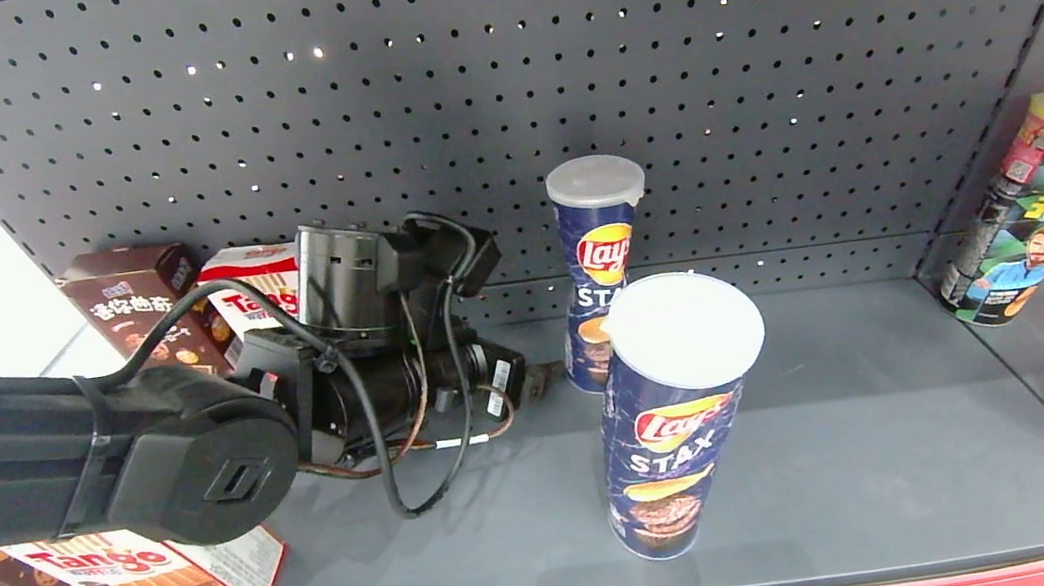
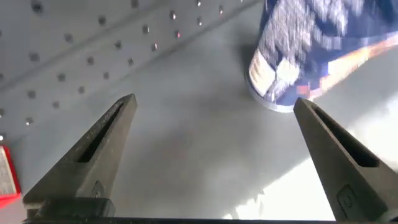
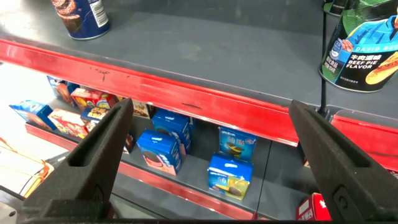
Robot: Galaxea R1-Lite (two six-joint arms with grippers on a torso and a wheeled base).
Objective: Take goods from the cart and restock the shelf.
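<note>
Restock part done: 2 cans on shelf [image 1: 905, 444].
Front can [image 1: 674, 414] & rear can [image 1: 602, 272] upright; L jaws released, empty, beside rear can; R jaws released, empty. Cart stock left: cannot tell.

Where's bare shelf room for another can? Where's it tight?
Widest bare patch: shelf right of the front blue can, up to the yellow-lid can. Front strip left of it is free too. Crowded: left end, boxes and the left gripper close to the rear blue can.
</note>
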